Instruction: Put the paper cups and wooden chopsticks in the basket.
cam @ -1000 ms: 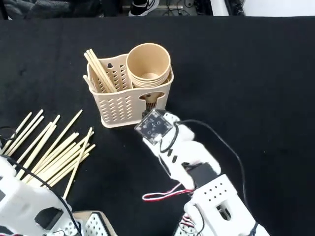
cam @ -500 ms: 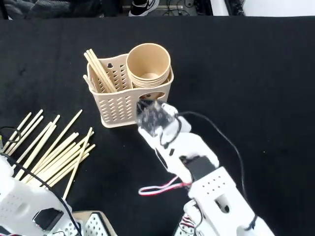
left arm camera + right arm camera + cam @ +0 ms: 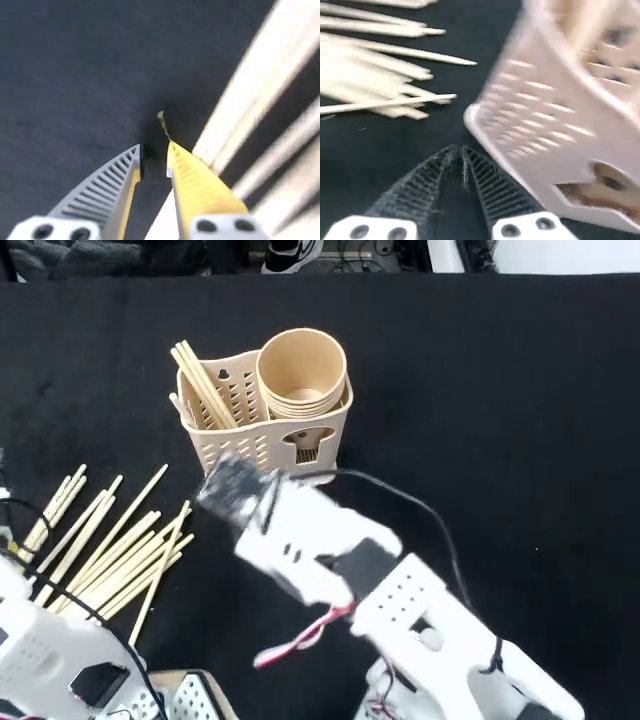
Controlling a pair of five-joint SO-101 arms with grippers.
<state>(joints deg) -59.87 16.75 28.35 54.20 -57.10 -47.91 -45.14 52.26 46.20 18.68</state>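
Several paper cups (image 3: 300,365) are stacked in one compartment of the basket (image 3: 262,448); a few wooden chopsticks (image 3: 203,385) lean in the other. Many loose chopsticks (image 3: 105,550) lie fanned on the black table (image 3: 520,390), apart from the basket. Your right gripper (image 3: 460,152) sits low near the basket's front corner, jaws pinched nearly together, empty. Your left gripper (image 3: 154,147) is just beside loose chopsticks, jaws a narrow slit apart, holding nothing.

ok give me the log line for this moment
paper cups: stacked in basket | loose chopsticks: on table, beside basket | left hand: open, empty, by loose chopsticks | right hand: shut, empty, by basket
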